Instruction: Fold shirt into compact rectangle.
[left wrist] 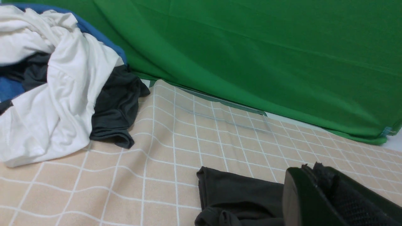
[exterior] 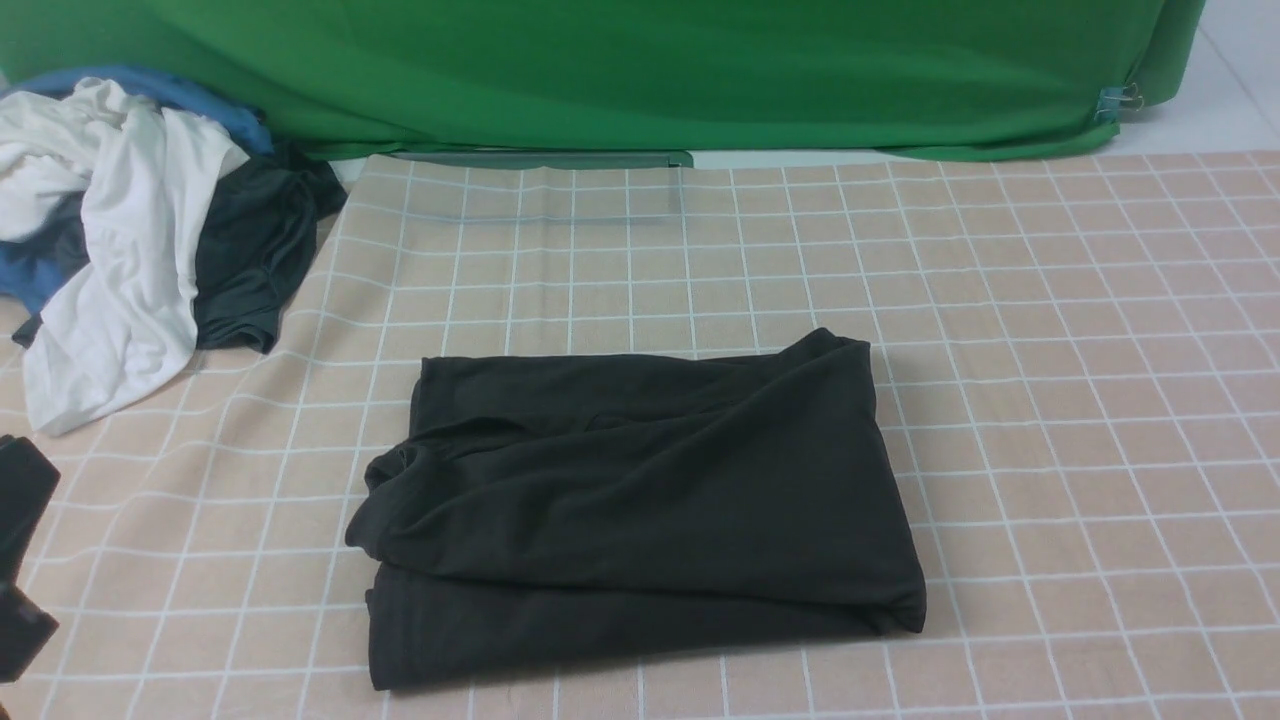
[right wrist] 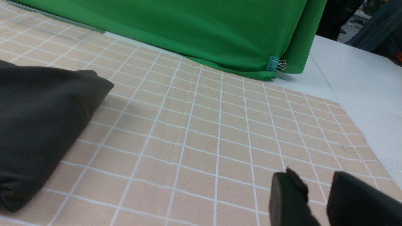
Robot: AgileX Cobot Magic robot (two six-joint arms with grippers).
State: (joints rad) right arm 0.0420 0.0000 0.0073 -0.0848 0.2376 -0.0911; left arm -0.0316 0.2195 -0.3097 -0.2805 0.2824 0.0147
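Observation:
The black shirt (exterior: 640,500) lies folded into a rough rectangle in the middle of the checked cloth, with uneven layers at its left and near edges. No print or label shows. In the left wrist view my left gripper (left wrist: 309,166) is shut with nothing in it, held high, well to the left of the shirt. Only a black part of the left arm (exterior: 20,540) shows at the front view's left edge. My right gripper (right wrist: 317,179) is open and empty over bare cloth, well to the right of the shirt (right wrist: 40,125). It is outside the front view.
A pile of clothes sits at the back left: a white garment (exterior: 120,250), a dark grey one (exterior: 250,260) and a blue one (exterior: 200,95). A green backdrop (exterior: 640,70) hangs along the back, held by a clip (right wrist: 276,64). The bare white tabletop (right wrist: 361,88) lies beyond the cloth's right edge.

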